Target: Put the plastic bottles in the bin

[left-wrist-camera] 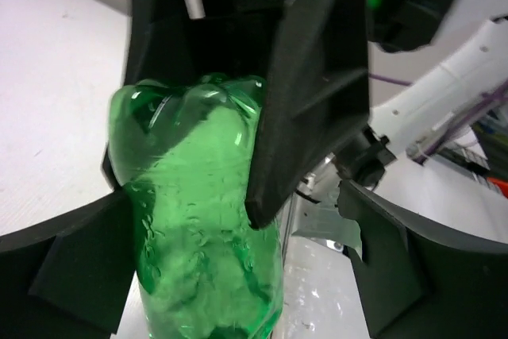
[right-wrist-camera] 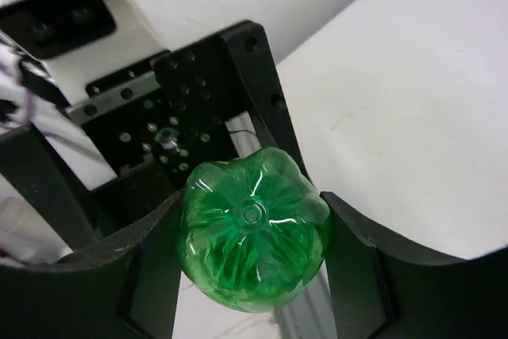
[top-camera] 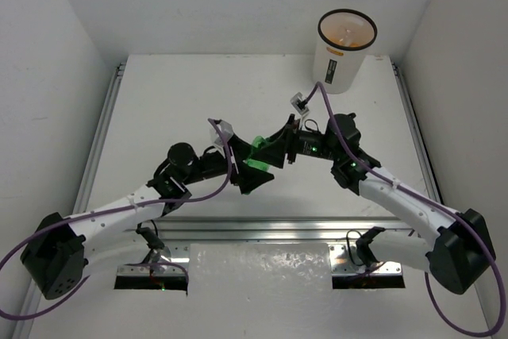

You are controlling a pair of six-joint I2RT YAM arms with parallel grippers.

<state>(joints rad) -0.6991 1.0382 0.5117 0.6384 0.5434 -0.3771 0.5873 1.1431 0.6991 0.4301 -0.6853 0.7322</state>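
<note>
right hand [right-wrist-camera: 252, 204]: i see it clamped on green bottle [right-wrist-camera: 252, 236], arm stretched inward. left hand [left-wrist-camera: 234, 196]: spread wide around same bottle. white worktop [top-camera: 198, 93]; bin [top-camera: 343, 57] far right corner.

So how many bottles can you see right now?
1. The green bottle is in the middle, gripped by the right end effector, with the left end effector open around it. More may be hidden inside the bin.
</note>
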